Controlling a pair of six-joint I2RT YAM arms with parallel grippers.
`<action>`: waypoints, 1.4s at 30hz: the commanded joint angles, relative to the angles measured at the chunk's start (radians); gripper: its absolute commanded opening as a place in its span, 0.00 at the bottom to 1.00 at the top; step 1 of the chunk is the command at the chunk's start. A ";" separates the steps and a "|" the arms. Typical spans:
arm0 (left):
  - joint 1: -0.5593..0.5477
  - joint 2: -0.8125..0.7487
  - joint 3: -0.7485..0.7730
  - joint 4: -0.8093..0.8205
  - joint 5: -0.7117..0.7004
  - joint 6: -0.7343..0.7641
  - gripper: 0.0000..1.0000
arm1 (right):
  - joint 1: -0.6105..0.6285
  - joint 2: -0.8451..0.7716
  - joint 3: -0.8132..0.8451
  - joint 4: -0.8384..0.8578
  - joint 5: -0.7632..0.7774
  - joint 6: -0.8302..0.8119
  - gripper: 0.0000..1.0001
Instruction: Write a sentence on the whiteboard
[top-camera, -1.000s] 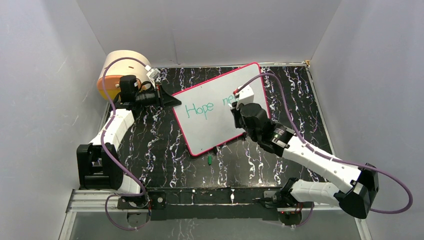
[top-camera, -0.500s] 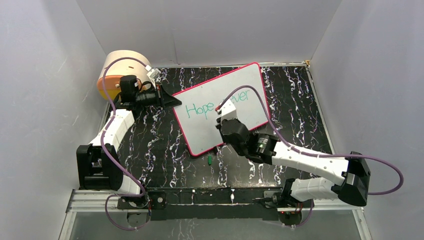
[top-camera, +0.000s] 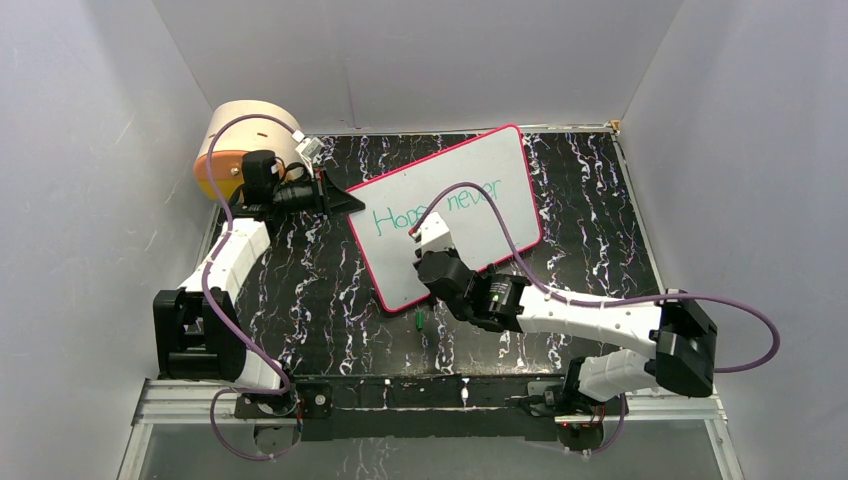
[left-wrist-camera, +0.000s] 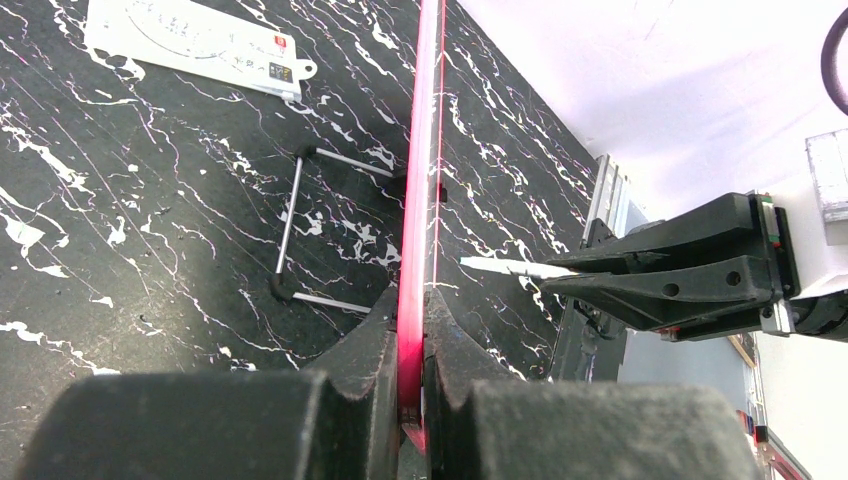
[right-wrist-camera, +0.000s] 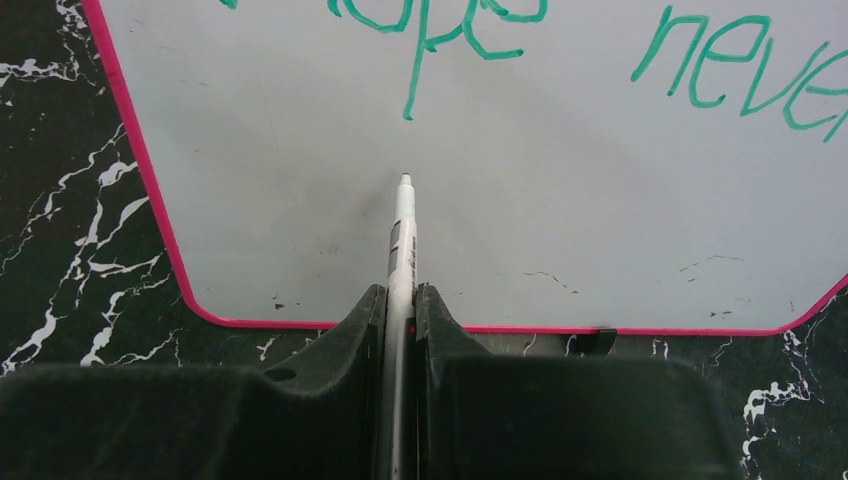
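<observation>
Mid-scene, pink-rimmed whiteboard, teal sentence "Hope never", left gripper clamping its left rim, right gripper grasping pen.

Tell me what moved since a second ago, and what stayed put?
The right gripper, shut on the pen, slid left and toward the near edge of the whiteboard. It went from over "never" to below "Hope", so "never" now shows whole. Nothing was picked up or let go. The left gripper stayed clamped on the board's rim, and the board did not move.
</observation>
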 joint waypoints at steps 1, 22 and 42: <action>-0.035 0.023 -0.037 -0.083 -0.163 0.108 0.00 | 0.005 0.015 0.042 0.063 0.052 0.018 0.00; -0.035 0.028 -0.036 -0.083 -0.163 0.108 0.00 | -0.032 0.061 0.052 0.082 0.053 0.026 0.00; -0.035 0.028 -0.035 -0.083 -0.160 0.106 0.00 | -0.045 0.108 0.089 0.055 -0.044 0.008 0.00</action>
